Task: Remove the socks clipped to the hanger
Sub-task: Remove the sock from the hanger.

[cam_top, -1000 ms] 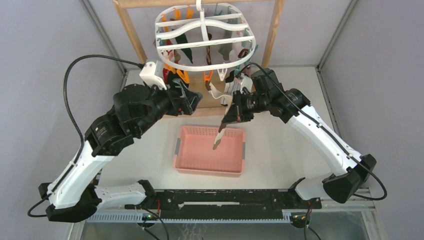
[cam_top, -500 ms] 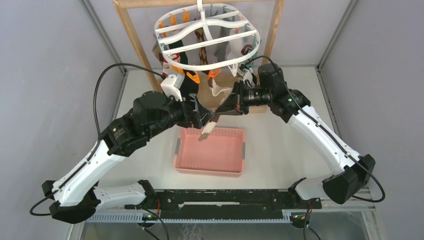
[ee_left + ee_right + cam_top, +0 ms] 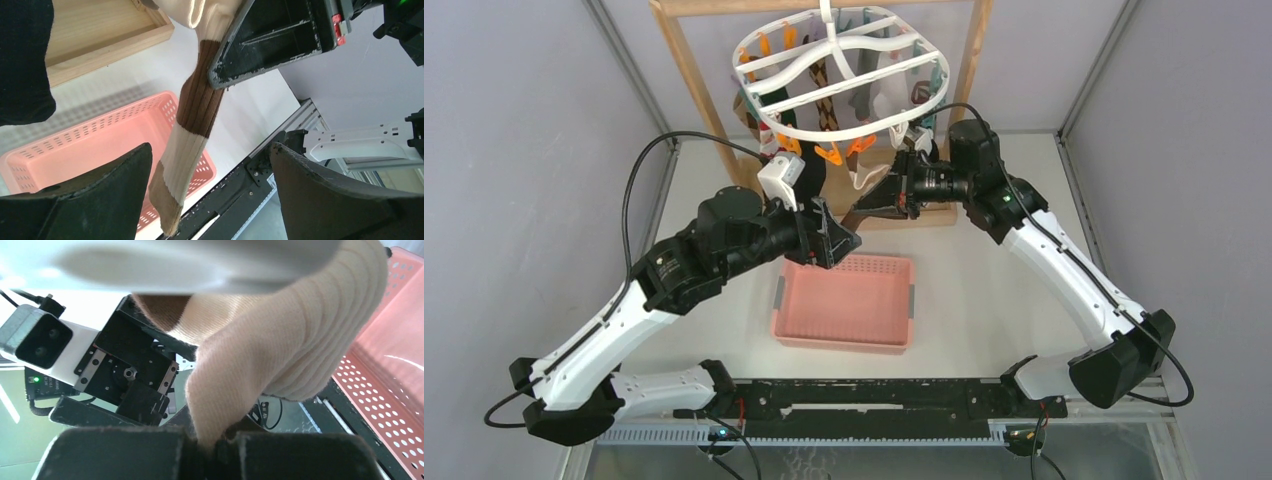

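Pinching a beige fold, the right gripper (image 3: 215,445) has the floppy, featherlight beige-and-brown sock (image 3: 192,125), left gripper (image 3: 210,150) spread wide; I'd grab it mid-length.

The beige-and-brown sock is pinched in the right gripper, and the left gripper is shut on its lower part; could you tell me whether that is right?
Not quite: the left gripper is open, not shut on the sock. The left wrist view shows its two fingers standing wide apart, with the beige-and-brown sock hanging down between them. The rest holds: the right gripper is shut on the sock's upper part.
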`<state>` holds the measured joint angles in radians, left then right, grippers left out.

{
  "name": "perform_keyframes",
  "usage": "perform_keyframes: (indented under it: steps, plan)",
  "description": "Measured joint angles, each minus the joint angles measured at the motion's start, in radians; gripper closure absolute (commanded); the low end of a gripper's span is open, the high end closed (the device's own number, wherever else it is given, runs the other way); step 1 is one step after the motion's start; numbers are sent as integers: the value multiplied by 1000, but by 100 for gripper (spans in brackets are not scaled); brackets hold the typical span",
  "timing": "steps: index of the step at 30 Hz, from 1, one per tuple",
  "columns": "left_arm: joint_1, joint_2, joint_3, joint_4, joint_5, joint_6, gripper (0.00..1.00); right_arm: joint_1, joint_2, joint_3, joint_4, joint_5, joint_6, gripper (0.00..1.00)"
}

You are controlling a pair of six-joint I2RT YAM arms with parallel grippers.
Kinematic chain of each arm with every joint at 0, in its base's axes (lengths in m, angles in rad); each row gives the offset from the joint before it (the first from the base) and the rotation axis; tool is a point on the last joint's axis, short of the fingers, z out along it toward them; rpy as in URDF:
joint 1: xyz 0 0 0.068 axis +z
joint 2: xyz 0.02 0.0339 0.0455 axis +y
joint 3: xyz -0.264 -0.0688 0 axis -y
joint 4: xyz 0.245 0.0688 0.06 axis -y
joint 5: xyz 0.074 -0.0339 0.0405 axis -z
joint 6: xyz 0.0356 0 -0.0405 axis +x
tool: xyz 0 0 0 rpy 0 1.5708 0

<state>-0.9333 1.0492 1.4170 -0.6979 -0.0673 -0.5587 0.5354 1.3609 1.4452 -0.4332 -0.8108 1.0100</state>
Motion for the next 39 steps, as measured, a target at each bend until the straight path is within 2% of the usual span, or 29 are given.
perform_keyframes:
  steps: [9,11,12,17,19,21,24,27,30,34,39]
  plan:
    - [-14,2,-12,-23,-40,11,9,-11,-23,0,26,-14,42,100]
    - [-14,5,-14,-24,-56,18,13,-11,-33,0,26,-18,45,100]
    - [-14,7,-14,-24,-62,20,20,-11,-39,0,26,-22,48,100]
    - [-14,28,-14,-23,-86,46,81,-16,-69,-1,21,-34,49,100]
    - [-14,48,-12,-27,-87,58,97,-19,-80,-2,18,-37,48,100]
    - [-14,72,-8,-32,-88,63,100,-23,-89,-7,15,-37,48,100]
    - [-14,116,27,-66,-90,63,100,-28,-91,-14,-1,-37,43,76]
    - [-15,158,89,-108,-101,69,100,-35,-91,-16,-25,-29,27,59]
    - [-15,181,143,-138,-115,73,100,-39,-91,6,-97,5,-19,48]
    - [-15,202,211,-173,-127,89,100,-42,-91,103,-223,85,-118,42]
    - [-15,227,260,-195,-140,107,99,-42,-91,267,-344,227,-233,42]
